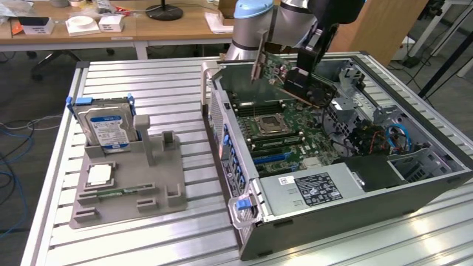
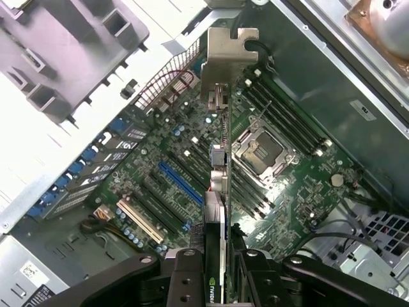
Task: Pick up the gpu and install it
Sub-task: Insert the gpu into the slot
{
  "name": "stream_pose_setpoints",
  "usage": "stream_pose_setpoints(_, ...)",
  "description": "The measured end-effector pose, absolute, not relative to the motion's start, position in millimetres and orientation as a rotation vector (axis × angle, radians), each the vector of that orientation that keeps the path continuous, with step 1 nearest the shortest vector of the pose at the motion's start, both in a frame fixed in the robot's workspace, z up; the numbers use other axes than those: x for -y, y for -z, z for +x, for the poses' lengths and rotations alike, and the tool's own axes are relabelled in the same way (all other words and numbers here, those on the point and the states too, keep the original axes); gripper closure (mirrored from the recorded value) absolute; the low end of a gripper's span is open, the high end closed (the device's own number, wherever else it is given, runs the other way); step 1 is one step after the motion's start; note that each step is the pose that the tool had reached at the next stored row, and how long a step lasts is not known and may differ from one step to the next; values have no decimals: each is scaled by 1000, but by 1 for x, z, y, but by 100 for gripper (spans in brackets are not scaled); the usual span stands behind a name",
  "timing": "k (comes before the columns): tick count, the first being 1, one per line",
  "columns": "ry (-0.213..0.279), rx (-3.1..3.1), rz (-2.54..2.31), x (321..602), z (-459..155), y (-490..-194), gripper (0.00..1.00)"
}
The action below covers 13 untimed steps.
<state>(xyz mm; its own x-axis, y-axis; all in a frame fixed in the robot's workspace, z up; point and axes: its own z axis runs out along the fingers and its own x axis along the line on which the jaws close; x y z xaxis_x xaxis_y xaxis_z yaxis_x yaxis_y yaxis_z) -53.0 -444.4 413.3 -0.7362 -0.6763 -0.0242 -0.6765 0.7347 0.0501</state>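
The gpu (image 1: 289,77), a flat card with a green board, a dark face and a grey metal bracket, hangs tilted above the open computer case (image 1: 414,188). My gripper (image 1: 314,62) is shut on it from above. In the wrist view the gpu (image 2: 221,185) shows edge-on, its bracket (image 2: 228,61) at the far end, and my gripper (image 2: 221,276) clamps the near end between black fingers (image 2: 189,276). Beneath it lies the motherboard (image 2: 300,185) with a blue expansion slot (image 2: 181,182), and the card is clear of the board.
A grey holder (image 1: 159,183) stands on the slatted metal table (image 1: 148,83) at the exterior view's left, carrying a hard drive (image 1: 108,128), a square chip (image 1: 99,174) and a green memory stick (image 1: 118,192). Cables (image 1: 395,137) and a power supply (image 1: 318,185) fill the case's near end.
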Motion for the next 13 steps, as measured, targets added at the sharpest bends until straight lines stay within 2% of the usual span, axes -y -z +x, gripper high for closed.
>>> stream_pose_setpoints(13,-87,-2869,-1272,444,-53,-413,74)
